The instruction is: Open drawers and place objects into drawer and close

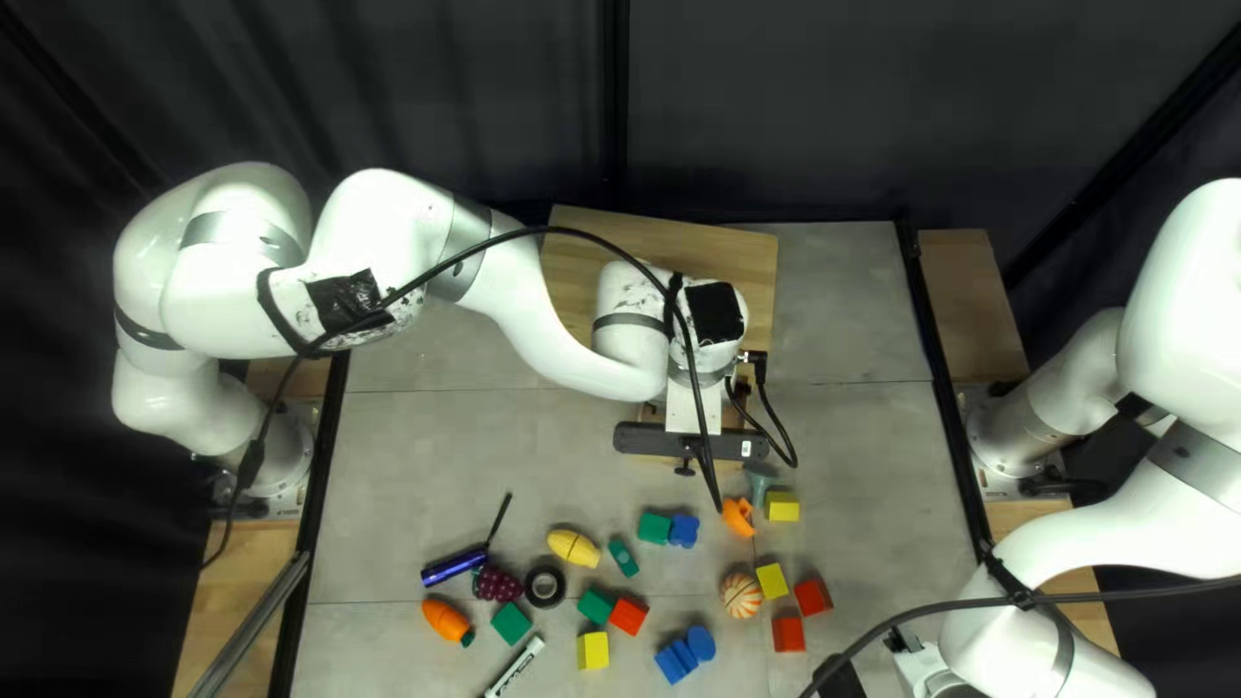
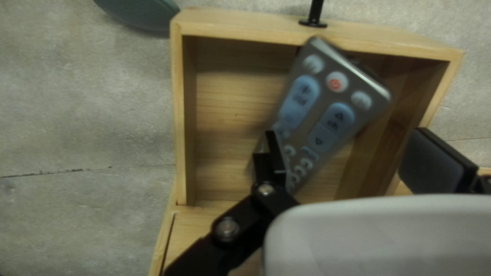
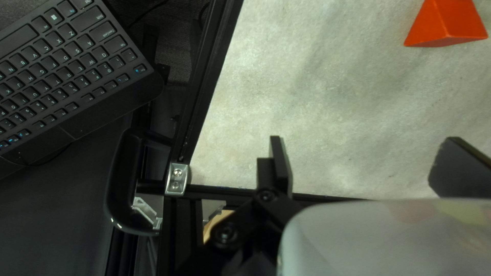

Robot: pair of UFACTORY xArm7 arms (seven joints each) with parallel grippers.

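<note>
In the top left view my left gripper [image 1: 685, 411] is over the drawer at the near side of the wooden cabinet [image 1: 737, 259], its fingers hidden. The left wrist view shows the pulled-out wooden drawer [image 2: 230, 92] with a black knob [image 2: 314, 15]. A grey remote [image 2: 327, 102] lies tilted in it, one end up by the knob wall. My left gripper [image 2: 348, 135] stands open over the drawer, one finger at the remote's lower end, the other apart from it. My right gripper [image 1: 892, 662] is at the near right edge; in the right wrist view the gripper [image 3: 363, 140] is open and holds nothing.
Toy blocks, including a yellow one [image 1: 782, 506], a marker [image 1: 516, 668], a black tape roll [image 1: 544, 587], a toy carrot [image 1: 447, 621] and an orange ball [image 1: 741, 595] lie across the near table. An orange-red block [image 3: 445, 23] and a keyboard [image 3: 61, 66] show in the right wrist view.
</note>
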